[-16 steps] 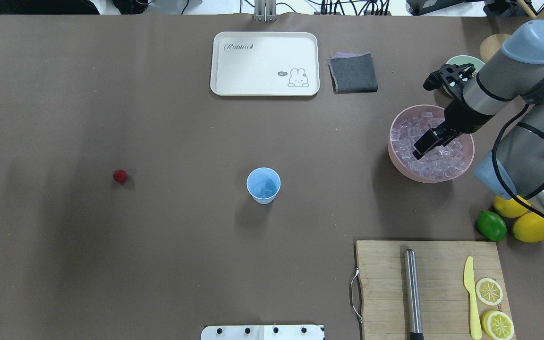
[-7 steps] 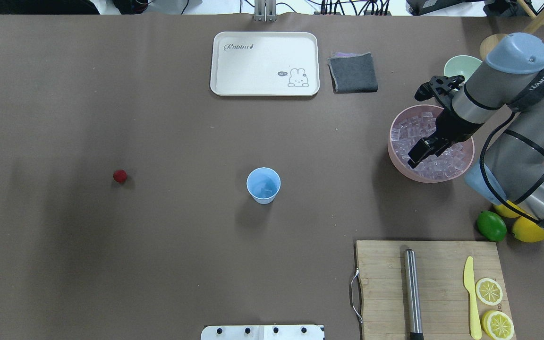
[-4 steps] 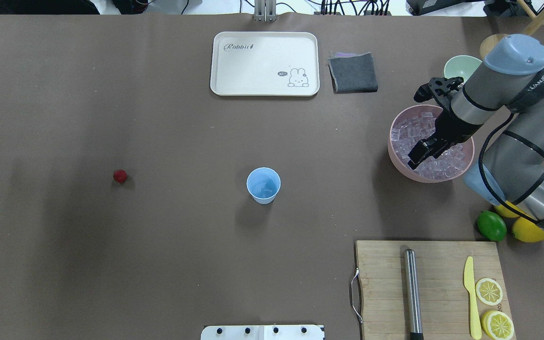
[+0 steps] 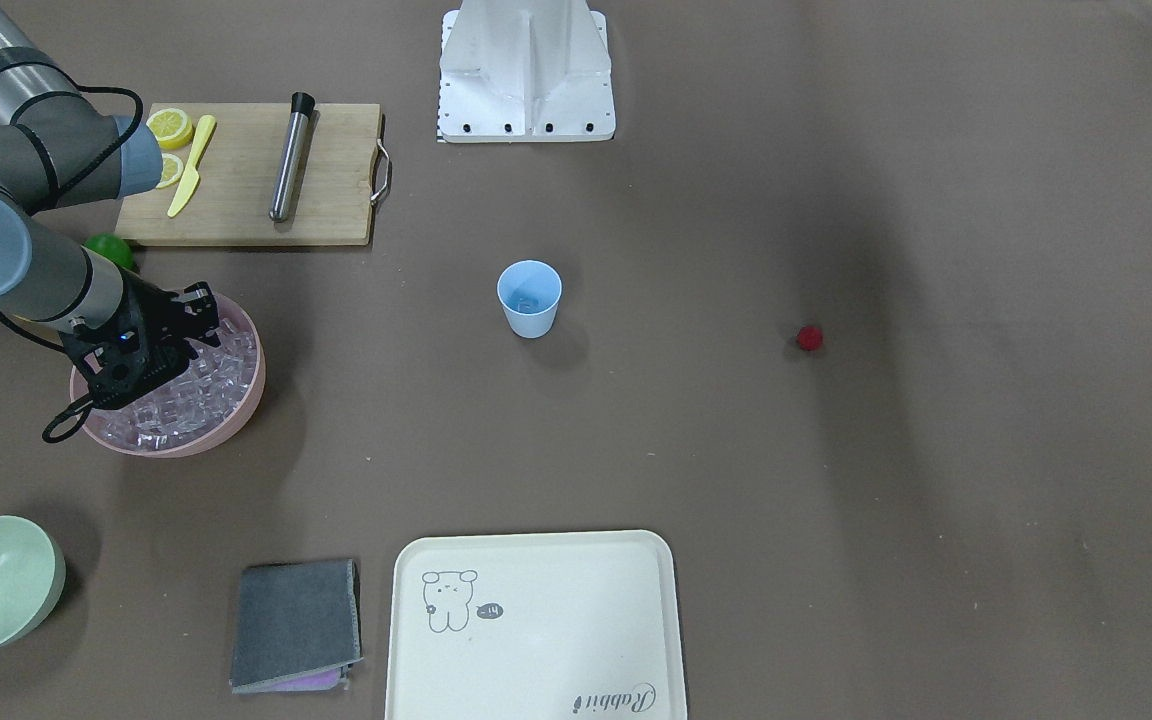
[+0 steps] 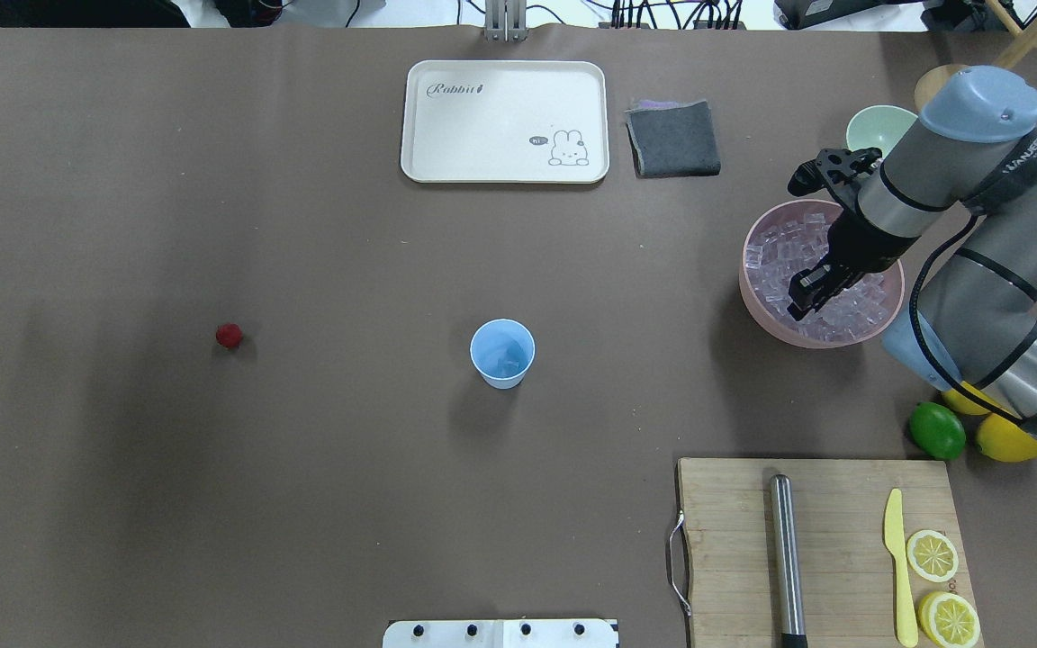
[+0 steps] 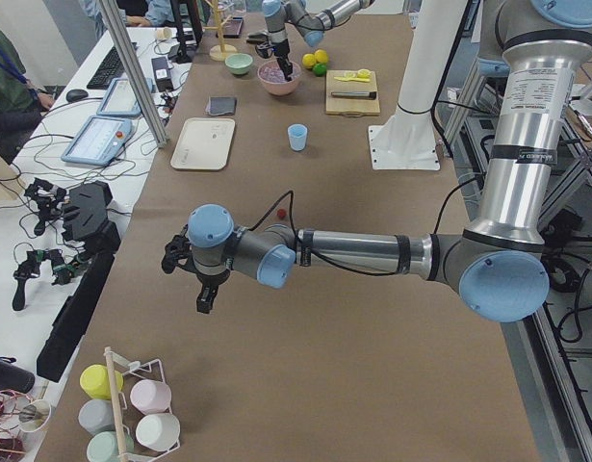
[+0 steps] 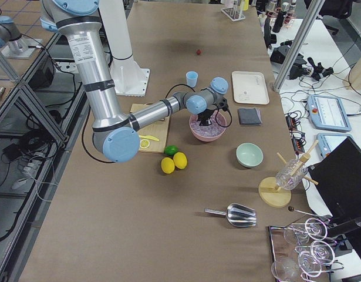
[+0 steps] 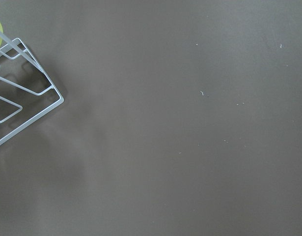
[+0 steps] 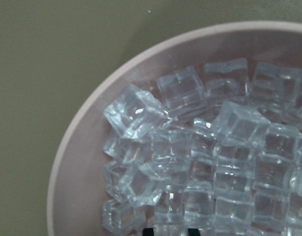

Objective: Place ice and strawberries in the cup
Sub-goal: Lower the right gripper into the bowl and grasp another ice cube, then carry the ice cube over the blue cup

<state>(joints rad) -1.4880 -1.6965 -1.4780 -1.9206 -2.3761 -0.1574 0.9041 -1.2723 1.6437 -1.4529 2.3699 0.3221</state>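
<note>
Right gripper [image 5: 800, 304] tips down among ice [image 5: 775, 259] in pink bowl [image 5: 755, 313]; pinching or spread, cannot tell; cup [image 5: 502, 353] well apart, mid-table; strawberry [image 5: 229, 336] farther beyond.

Bright, even light from overhead. Soft-edged shadows on brown table [image 5: 302, 504]: broad dim band left of centre in overhead view, faint patch beside cup [image 5: 502, 353]. Ice [image 9: 190, 162] sharp up close, small white glints. Side views wide-angle, posts [image 6: 137, 82] leaning at edges.
</note>
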